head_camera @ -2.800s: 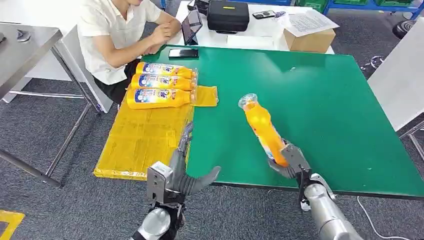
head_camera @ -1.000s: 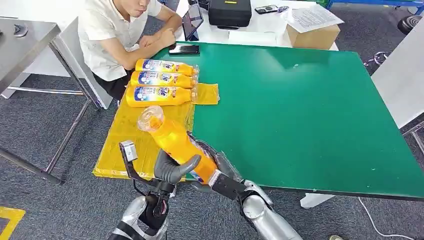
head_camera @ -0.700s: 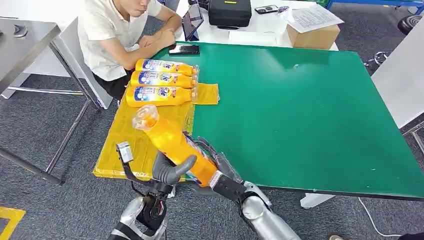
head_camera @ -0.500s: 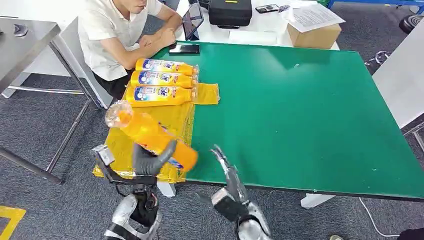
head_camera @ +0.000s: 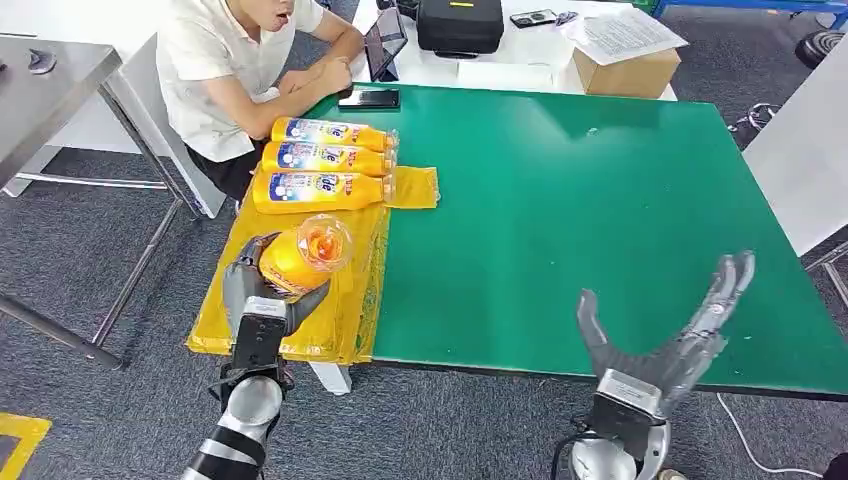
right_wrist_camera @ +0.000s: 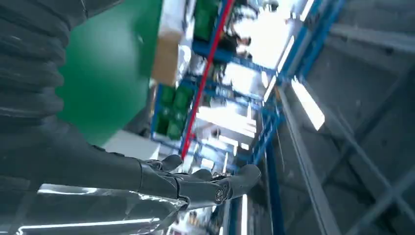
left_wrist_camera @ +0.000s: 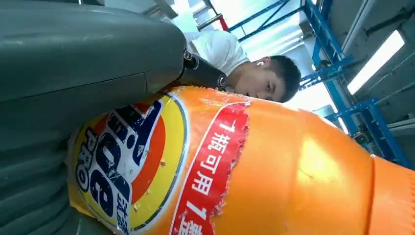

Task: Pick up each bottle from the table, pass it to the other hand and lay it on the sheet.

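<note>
My left hand (head_camera: 256, 292) grips an orange bottle (head_camera: 300, 258) over the yellow sheet (head_camera: 275, 300), its clear cap end turned toward my camera. Up close in the left wrist view, the bottle (left_wrist_camera: 254, 171) shows its red and yellow label beside my grey hand (left_wrist_camera: 73, 63). Three more orange bottles (head_camera: 325, 160) lie side by side at the sheet's far end. My right hand (head_camera: 670, 335) hovers with fingers spread and nothing in it above the green table's (head_camera: 600, 200) near edge; its dark fingers (right_wrist_camera: 195, 183) also appear in the right wrist view.
A person (head_camera: 235, 70) in a white shirt sits at the far left corner beside a phone (head_camera: 368, 98) and a tablet (head_camera: 385, 42). A black case (head_camera: 458, 25) and a cardboard box (head_camera: 625, 70) stand on the white table behind. A metal table (head_camera: 50, 90) is at left.
The bottle passed from my right hand to my left, which turned it cap-forward over the sheet. My right hand let go and swung out to the right, fingers spread.
</note>
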Tool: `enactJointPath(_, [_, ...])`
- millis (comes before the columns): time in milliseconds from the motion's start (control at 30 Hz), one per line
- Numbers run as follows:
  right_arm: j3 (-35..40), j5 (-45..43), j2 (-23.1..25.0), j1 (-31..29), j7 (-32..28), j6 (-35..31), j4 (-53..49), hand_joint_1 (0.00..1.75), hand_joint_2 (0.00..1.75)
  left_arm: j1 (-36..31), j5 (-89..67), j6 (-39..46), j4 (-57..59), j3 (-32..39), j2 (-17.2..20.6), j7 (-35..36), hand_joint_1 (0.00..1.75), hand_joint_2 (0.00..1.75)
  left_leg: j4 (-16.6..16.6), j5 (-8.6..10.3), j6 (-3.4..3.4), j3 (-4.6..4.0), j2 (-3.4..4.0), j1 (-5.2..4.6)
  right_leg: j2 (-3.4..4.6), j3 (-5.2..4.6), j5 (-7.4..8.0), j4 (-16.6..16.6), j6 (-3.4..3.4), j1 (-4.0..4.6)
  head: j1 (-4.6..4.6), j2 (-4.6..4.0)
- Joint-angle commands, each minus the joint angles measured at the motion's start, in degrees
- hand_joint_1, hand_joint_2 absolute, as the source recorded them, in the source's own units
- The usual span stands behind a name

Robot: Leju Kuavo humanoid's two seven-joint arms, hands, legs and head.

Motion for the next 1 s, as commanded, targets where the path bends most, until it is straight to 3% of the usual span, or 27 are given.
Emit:
enactJointPath(33, [-5.5,-0.1,1.9,0.0,0.0,0.2,-5.4,0.0,1.75,-4.0,0.0,0.1,6.3,0.6,1.3,0.3,1.75,1.75,0.0,-0.02,-0.08,0.11,-0.09,0.03,-0.07,0.12,-0.06,0.0,-0.08,0.03,0.0,0.0])
enactJointPath(200, [-5.5,-0.1,1.9,0.0,0.0,0.2,-5.4,0.0,1.75,-4.0,0.0,0.1,6.3,0.6,1.3,0.3,1.75,1.75,0.0,-0.07,-0.11,0.23,-0.08,0.09,-0.04,0.24,-0.11,0.0,-0.12,0.08,0.0,0.0])
enactJointPath(267, [-4.0,0.1,1.9,-0.3,0.0,0.2,-4.4,0.0,1.75,-6.5,-8.0,-1.2,10.9,-2.0,3.7,6.4,1.75,1.75,0.0,-0.02,-0.07,0.1,-0.06,0.05,-0.04,0.1,-0.07,0.0,-0.08,0.04,0.0,0.0])
enactJointPath(367, [-2.1,0.1,1.9,-0.4,0.0,0.2,-2.5,0.0,1.75,-8.3,-11.5,-2.2,14.6,-2.9,4.8,8.7,1.75,1.75,-0.1,-0.04,-0.13,0.26,-0.09,0.1,-0.04,0.27,-0.09,0.0,-0.15,0.08,0.0,0.0])
enactJointPath(467, [2.3,-3.9,0.3,-1.8,0.0,0.2,4.7,0.0,1.75,-16.4,-20.4,-8.9,31.0,-8.6,6.5,13.0,1.75,1.75,-0.1,0.0,-0.15,0.28,0.0,0.1,0.05,0.27,-0.03,-0.1,-0.16,0.08,0.0,0.0])
enactJointPath(633, [12.6,-10.9,-5.1,-3.7,0.0,0.2,12.9,0.0,1.75,-22.6,-29.1,-26.4,43.6,-12.1,6.0,17.2,1.75,1.75,-0.1,0.09,-0.14,0.21,0.01,0.09,0.06,0.24,0.02,-0.1,-0.09,0.08,0.0,0.0])
enactJointPath(733, [16.4,-13.3,-6.3,-4.8,0.0,0.2,15.6,0.0,1.75,-25.4,-30.8,-30.5,47.8,-13.2,5.6,19.3,1.57,1.75,-0.1,0.09,-0.18,0.21,0.08,0.11,0.13,0.22,0.02,0.0,-0.1,0.09,0.0,0.0])
enactJointPath(767, [16.4,-13.3,-6.3,-4.8,0.0,0.2,15.6,0.0,1.75,-25.4,-30.8,-30.5,47.8,-13.2,5.6,19.3,1.43,1.75,-0.2,0.07,-0.23,0.36,0.12,0.12,0.18,0.37,0.01,-0.1,-0.15,0.11,-0.07,0.0])
enactJointPath(800, [17.1,-14.1,-6.5,-5.1,0.0,0.2,16.5,0.0,1.75,-26.3,-30.8,-31.2,48.7,-12.9,5.1,20.0,1.48,1.75,-0.2,0.09,-0.21,0.38,0.05,0.11,0.12,0.42,0.02,-0.1,-0.12,0.09,0.07,0.0])
enactJointPath(833, [17.1,-14.1,-6.5,-5.1,0.0,0.2,16.5,0.0,1.75,-26.3,-30.8,-31.2,48.7,-12.9,5.1,20.0,1.38,1.75,-0.1,0.09,-0.2,0.42,-0.06,0.11,0.08,0.49,0.02,-0.1,-0.12,0.09,-0.02,0.0])
enactJointPath(900, [18.2,-15.3,-7.2,-5.3,0.0,0.2,17.2,0.0,1.75,-26.9,-31.2,-31.0,49.3,-12.4,5.1,21.5,0.51,1.75,-0.2,0.07,-0.23,0.63,0.02,0.13,0.19,0.66,0.03,-0.1,-0.16,0.11,-0.02,0.0])
enactJointPath(1000, [18.9,-16.3,-7.5,-5.5,0.0,0.2,17.6,0.0,1.75,-27.1,-31.1,-31.2,49.6,-12.1,5.2,21.9,0.23,1.75,-0.2,0.11,-0.25,0.66,-0.02,0.12,0.17,0.65,0.06,-0.1,-0.17,0.11,0.02,0.0])
